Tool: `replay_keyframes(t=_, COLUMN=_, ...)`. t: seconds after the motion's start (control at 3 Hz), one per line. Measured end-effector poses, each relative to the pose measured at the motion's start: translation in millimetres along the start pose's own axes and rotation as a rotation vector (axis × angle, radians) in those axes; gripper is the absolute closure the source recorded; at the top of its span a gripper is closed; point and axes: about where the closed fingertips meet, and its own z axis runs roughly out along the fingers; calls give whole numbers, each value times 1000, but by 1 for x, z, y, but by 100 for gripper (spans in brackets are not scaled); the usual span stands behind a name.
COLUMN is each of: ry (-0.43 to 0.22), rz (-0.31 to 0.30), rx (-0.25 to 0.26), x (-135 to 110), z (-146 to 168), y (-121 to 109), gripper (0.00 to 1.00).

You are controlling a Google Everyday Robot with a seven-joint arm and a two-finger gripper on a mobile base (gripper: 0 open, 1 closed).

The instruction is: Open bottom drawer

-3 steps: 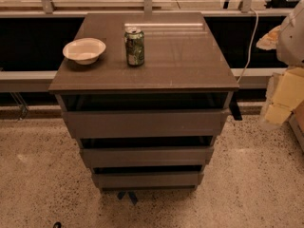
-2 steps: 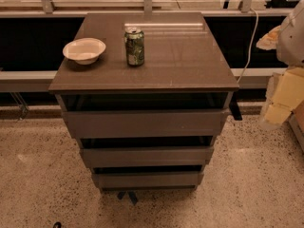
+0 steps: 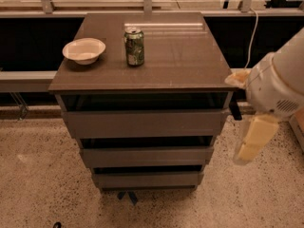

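The dark grey-brown, flat-fronted bottom drawer point(image 3: 147, 179) sat shut, lowest of 3, its long axis running left to right. The cream gripper point(image 3: 252, 140) hung to its right and higher; it was open.

Dark grey-brown cabinet point(image 3: 142, 56) on a beige floor point(image 3: 38, 175) with dark speckles.
The bottom drawer point(image 3: 148, 179) has the same plain grey-brown front as the two fronts above it. On the top stand a cream-white bowl point(image 3: 84, 50) and a green can point(image 3: 135, 47) with a silver lid. The pale yellow gripper point(image 3: 247, 151) hangs to the right of the cabinet, under a white arm point(image 3: 280, 84).
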Motion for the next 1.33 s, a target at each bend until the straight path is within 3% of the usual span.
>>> replay_keyframes(t=0.33, ry=-170, rz=-35, rx=-40, x=-9, z=61, y=43, gripper=0)
replay_keyframes(t=0.67, ry=-224, rz=-39, rx=-25, x=-11, z=77, y=58, gripper=0)
replay_keyframes(t=1.0, ry=-230, rz=-84, rx=-97, x=-20, z=94, y=53, gripper=0)
replay_keyframes(t=1.33, ry=-274, rz=-79, rx=-203, x=-22, z=153, y=60, gripper=0)
